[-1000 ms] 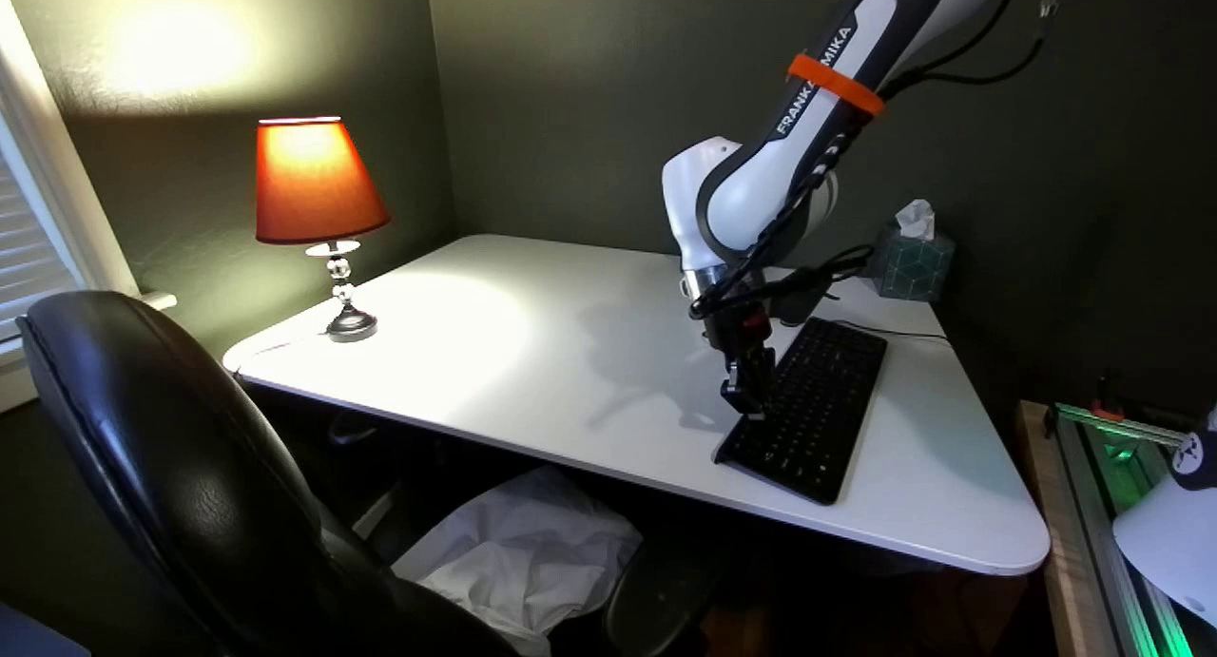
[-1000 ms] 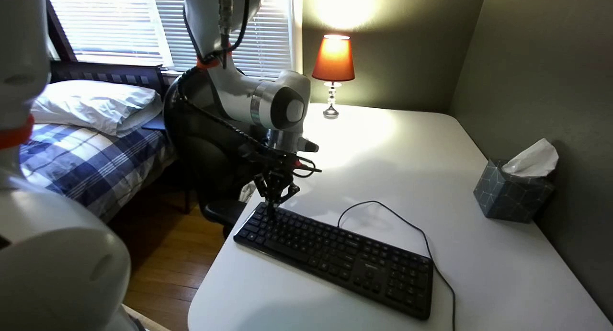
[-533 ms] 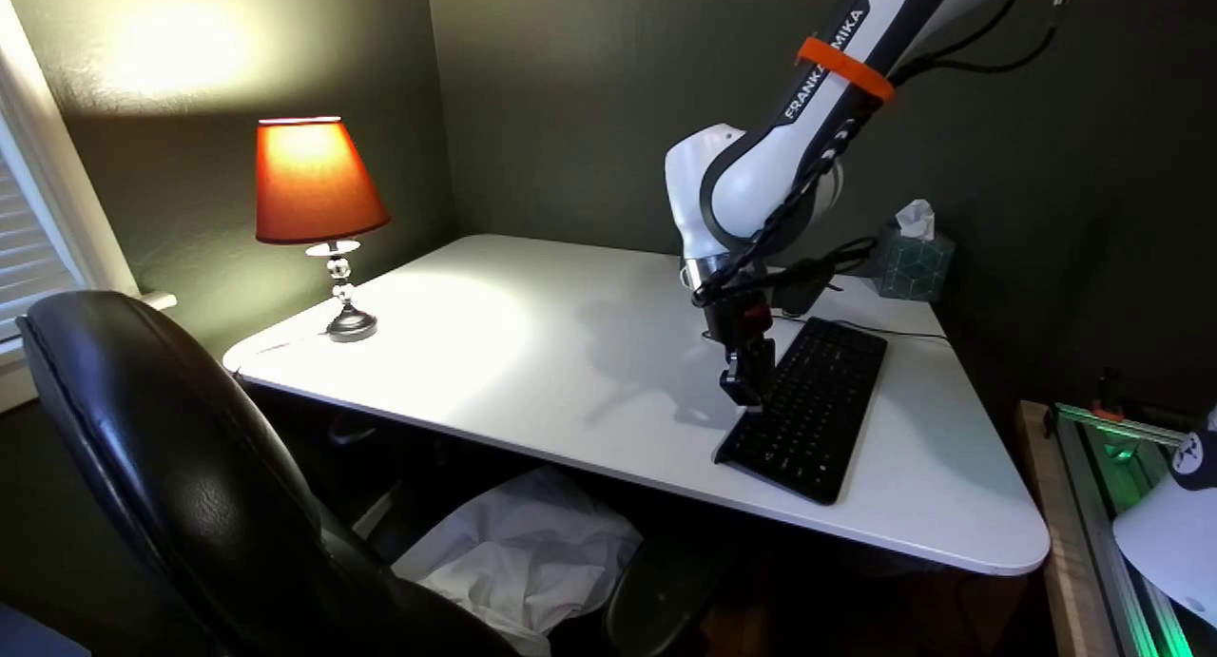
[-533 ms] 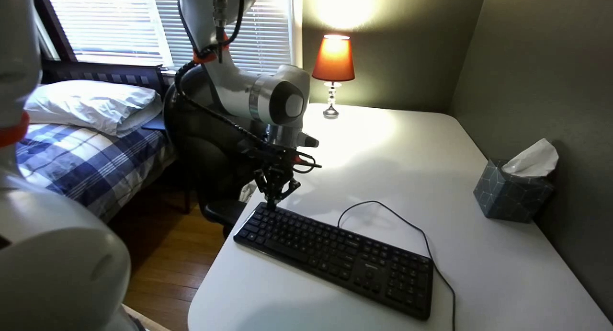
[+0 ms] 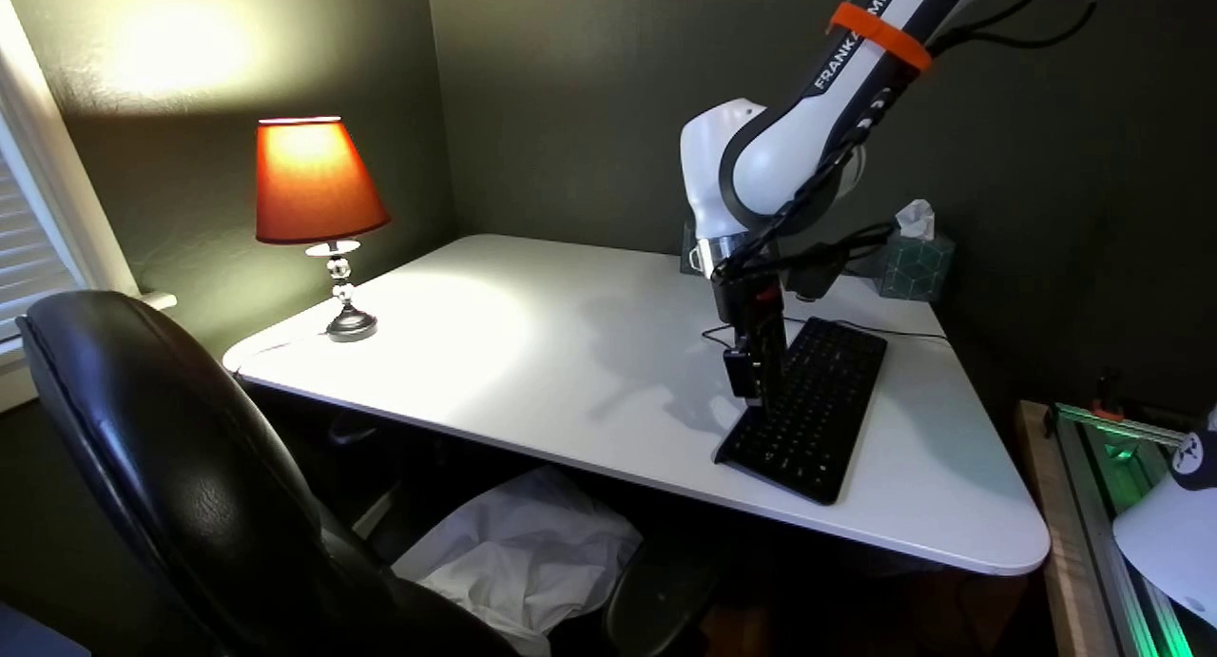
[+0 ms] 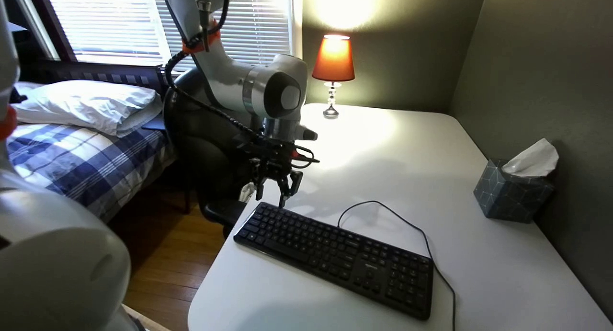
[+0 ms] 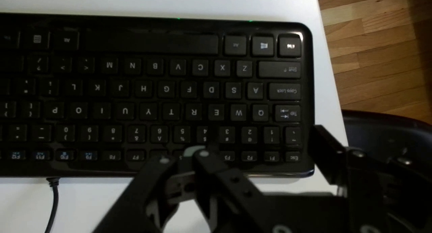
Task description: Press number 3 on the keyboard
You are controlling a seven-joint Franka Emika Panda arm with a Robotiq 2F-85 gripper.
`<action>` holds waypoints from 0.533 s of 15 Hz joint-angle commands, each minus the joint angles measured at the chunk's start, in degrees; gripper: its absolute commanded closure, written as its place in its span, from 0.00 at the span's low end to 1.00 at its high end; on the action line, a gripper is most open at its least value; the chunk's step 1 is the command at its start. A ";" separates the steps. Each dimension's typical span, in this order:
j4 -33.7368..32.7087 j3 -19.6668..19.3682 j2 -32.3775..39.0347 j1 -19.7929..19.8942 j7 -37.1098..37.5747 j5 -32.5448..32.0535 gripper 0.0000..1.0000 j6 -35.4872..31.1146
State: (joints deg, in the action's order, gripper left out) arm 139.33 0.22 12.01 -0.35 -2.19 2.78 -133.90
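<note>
The black keyboard (image 6: 335,261) lies flat on the white desk in both exterior views. In the wrist view it appears upside down, with the number 3 key (image 7: 227,134) showing in the digit row. My gripper (image 6: 270,200) hangs over the keyboard's far end, its fingers spread apart and nothing between them. Seen from the wrist, one finger (image 7: 213,133) covers the gap between the 3 and 4 keys and part of 4. The opposite finger (image 7: 325,153) stands past the Esc end. The fingertips look raised off the keys; the exact gap is hard to judge.
A thin cable (image 6: 416,228) runs from the keyboard across the desk. A tissue box (image 6: 515,192) stands near the wall, and a lit orange lamp (image 5: 318,182) is at the far end of the desk. A black chair (image 5: 171,467) sits beside the desk edge.
The gripper was shut with its tips down at the keyboard's digit end. It has risen from the keys and its fingers have spread apart. The keyboard has stayed in place.
</note>
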 commanded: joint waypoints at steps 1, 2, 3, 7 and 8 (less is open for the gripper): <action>4.58 0.24 -4.76 -0.20 1.06 -0.34 0.01 -2.85; 5.16 0.26 -5.61 -0.21 0.99 -0.32 0.00 -3.15; 5.57 0.29 -6.23 -0.25 1.05 -0.34 0.00 -3.56; 7.72 0.39 -9.19 -0.33 1.29 -0.26 0.00 -5.16; 8.23 0.42 -9.89 -0.35 1.38 -0.29 0.00 -5.52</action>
State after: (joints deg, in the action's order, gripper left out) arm 143.96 0.29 5.78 -0.37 -2.19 2.78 -137.19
